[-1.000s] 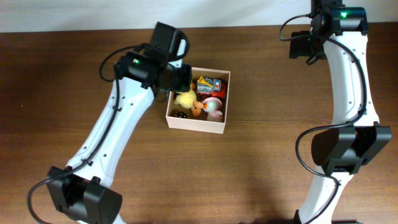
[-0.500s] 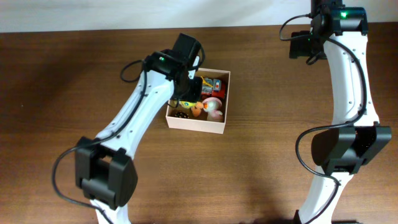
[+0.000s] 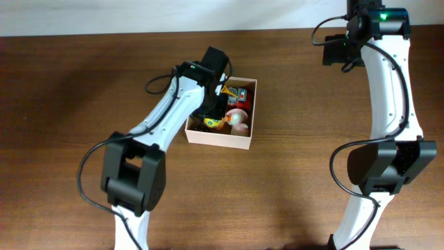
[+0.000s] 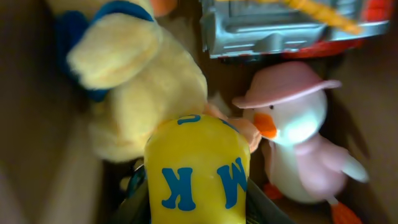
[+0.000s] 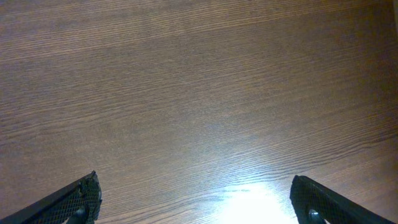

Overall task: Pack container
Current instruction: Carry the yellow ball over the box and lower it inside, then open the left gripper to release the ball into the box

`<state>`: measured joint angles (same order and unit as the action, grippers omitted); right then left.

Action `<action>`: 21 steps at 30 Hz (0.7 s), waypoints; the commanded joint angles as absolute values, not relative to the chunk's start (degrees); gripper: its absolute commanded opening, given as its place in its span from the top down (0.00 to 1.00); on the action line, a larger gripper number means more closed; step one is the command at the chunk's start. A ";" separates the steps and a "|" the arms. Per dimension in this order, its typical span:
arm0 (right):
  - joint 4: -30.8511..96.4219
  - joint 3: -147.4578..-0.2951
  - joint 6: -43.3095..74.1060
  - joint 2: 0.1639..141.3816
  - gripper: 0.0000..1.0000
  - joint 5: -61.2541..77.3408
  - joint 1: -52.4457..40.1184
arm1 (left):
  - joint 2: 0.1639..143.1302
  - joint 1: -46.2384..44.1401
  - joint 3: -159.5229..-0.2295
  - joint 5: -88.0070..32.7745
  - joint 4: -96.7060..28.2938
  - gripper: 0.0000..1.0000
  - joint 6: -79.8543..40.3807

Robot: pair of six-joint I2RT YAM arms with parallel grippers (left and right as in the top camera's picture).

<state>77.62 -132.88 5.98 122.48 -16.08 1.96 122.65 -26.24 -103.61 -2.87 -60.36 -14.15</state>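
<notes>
**Operator:** Now, where is the container (image 3: pixel 218 137)?

**Inspector:** It sits on the wooden table (image 3: pixel 69 104), near the middle, open side up. The left arm reaches in over its left wall, and the wrist hangs above the interior.

**Operator:** What is the state of the left gripper (image 4: pixel 198 200)?

**Inspector:** The jaws are closed on a yellow piece (image 4: pixel 198 155) printed with blue letters; a K and an M are readable. The piece fills the lower centre of the left wrist view, with a dark finger at each side.

**Operator:** What lies inside the container?

**Inspector:** A yellow plush duck (image 4: pixel 143 93) with blue trim lies left of the piece. Whether the two touch cannot be determined. A white duck (image 4: pixel 298 124) with a pink hat lies to the right, its orange bill just beside the piece. A grey and red toy vehicle (image 4: pixel 280 25) lies beyond both ducks.

**Operator:** Does the piece rest on the floor?

**Inspector:** Cannot tell; its lower end is hidden.

**Operator:** And the right gripper (image 5: pixel 198 202)?

**Inspector:** The jaws are spread wide and face plain table wood. The right arm stands at the table's right side, well apart from the container.
</notes>
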 commanded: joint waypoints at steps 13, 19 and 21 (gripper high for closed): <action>77.58 -133.73 6.26 122.52 0.01 -16.97 2.28 | 126.65 -26.48 -103.31 -3.25 -57.65 0.75 -13.21; 77.58 -133.73 6.26 122.52 0.01 -16.97 2.28 | 126.63 -26.48 -102.83 -3.31 -57.25 0.75 -13.23; 77.58 -133.73 6.26 122.52 0.01 -16.97 2.28 | 126.63 -26.48 -103.20 -3.31 -57.45 0.72 -13.23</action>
<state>77.62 -132.88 5.98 122.48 -16.08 1.96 125.16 -26.57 -103.61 -3.22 -57.60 -14.15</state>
